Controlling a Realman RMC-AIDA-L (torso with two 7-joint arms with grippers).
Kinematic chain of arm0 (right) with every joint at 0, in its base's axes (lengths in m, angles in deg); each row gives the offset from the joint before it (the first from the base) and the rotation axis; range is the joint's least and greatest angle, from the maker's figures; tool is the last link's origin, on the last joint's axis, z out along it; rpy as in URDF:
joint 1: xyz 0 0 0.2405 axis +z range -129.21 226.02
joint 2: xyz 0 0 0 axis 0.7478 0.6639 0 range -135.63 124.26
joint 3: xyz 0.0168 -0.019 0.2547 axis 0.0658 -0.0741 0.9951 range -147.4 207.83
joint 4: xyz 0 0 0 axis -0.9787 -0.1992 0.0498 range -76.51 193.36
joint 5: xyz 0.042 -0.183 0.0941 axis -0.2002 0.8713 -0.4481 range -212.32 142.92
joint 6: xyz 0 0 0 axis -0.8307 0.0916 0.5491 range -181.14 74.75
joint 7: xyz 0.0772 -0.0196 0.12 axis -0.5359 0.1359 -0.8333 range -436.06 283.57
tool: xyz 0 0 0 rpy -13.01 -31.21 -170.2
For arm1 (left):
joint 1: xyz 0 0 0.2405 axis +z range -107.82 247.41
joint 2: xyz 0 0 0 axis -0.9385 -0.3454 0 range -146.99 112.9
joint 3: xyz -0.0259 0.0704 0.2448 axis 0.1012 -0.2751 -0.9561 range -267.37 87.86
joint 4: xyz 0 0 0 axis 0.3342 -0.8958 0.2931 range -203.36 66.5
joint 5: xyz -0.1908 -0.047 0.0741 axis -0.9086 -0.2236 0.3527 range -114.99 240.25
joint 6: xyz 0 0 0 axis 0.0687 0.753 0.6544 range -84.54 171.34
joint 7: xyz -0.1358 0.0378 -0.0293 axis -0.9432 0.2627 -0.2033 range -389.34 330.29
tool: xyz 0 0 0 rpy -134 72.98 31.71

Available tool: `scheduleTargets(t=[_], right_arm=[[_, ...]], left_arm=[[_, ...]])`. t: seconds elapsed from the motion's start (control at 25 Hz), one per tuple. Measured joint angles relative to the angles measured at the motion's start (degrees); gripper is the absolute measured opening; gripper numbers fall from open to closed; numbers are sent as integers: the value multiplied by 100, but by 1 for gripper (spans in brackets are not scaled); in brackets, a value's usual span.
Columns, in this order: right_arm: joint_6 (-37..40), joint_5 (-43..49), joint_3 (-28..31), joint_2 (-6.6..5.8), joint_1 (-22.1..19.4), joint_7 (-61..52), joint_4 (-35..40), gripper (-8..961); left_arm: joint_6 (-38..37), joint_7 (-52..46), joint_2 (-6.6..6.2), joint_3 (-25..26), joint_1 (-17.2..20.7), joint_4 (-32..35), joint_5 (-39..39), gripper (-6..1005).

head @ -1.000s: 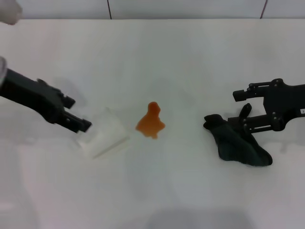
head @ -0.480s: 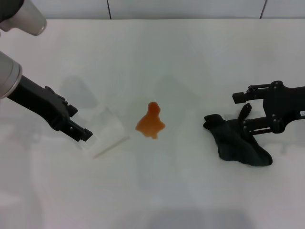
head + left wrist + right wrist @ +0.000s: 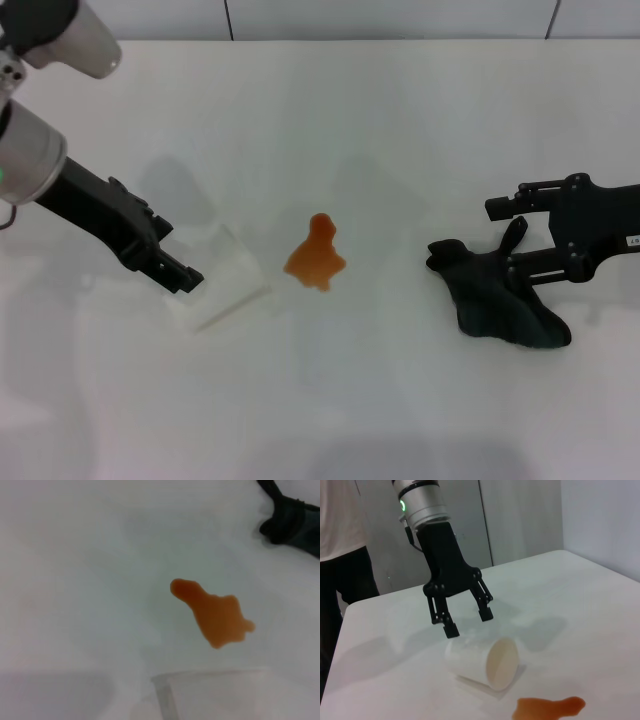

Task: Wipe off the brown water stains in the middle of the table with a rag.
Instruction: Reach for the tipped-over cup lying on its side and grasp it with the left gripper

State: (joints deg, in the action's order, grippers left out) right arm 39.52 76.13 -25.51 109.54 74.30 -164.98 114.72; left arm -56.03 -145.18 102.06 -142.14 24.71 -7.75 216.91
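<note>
The brown water stains form one orange-brown blotch in the middle of the white table; the blotch also shows in the left wrist view and the right wrist view. The dark rag lies crumpled to the right of the stain and also shows in the left wrist view. My right gripper is open at the rag's far edge, its lower finger above the cloth. My left gripper is open just above the left end of a fallen cup, not holding it; it also shows in the right wrist view.
A pale translucent cup lies on its side left of the stain, its mouth toward the stain. A person in dark trousers stands beyond the table's left edge.
My left arm has swung in so its grey upper link shows, and its gripper has shifted slightly right over the cup. The right gripper, rag and stain have barely moved.
</note>
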Motion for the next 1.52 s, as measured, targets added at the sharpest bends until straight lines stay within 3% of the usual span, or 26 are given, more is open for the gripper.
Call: scheduleTargets(t=[0.44, 1.04, 1.52], right_arm=[[-1, 0, 0, -3, -9, 5, -9, 739], [-17, 0, 35, -17, -15, 6, -5, 739], [-17, 0, 11, -18, 0, -8, -5, 739]], left_arm=[[338, 32, 16, -474, 142, -51, -389, 867], [967, 69, 41, -1282, 1117, 608, -1151, 863], [1513, 244, 39, -1474, 1402, 525, -1572, 860]])
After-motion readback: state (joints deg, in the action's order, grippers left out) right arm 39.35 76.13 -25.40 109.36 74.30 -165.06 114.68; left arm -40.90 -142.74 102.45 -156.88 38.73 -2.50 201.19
